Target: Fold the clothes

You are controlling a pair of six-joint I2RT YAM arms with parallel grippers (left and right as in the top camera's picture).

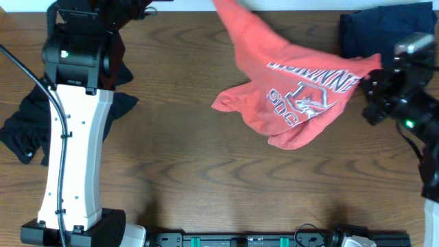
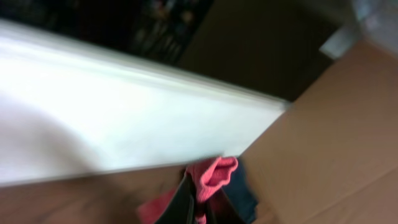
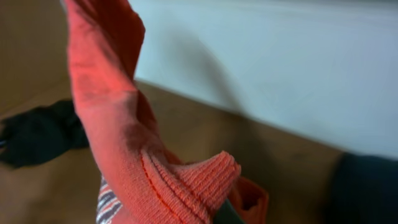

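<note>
Fingers (image 2: 181, 200) of the left gripper (image 2: 200, 190) are clenched on a ribbed edge of the coral-red cotton T-shirt with navy-and-white lettering (image 1: 295, 96). The right gripper (image 1: 375, 68) is clamped on another ribbed edge, and only the wrist views show these pinches close up. Only the overhead view shows the shirt stretched from upper middle to right of the frame, its print sagging to the brown wooden table (image 1: 185, 158), with a crumpled black garment (image 1: 27, 130) at left beneath the white left arm (image 1: 72, 158) and a dark navy cloth (image 1: 384, 27) at upper right.
</note>
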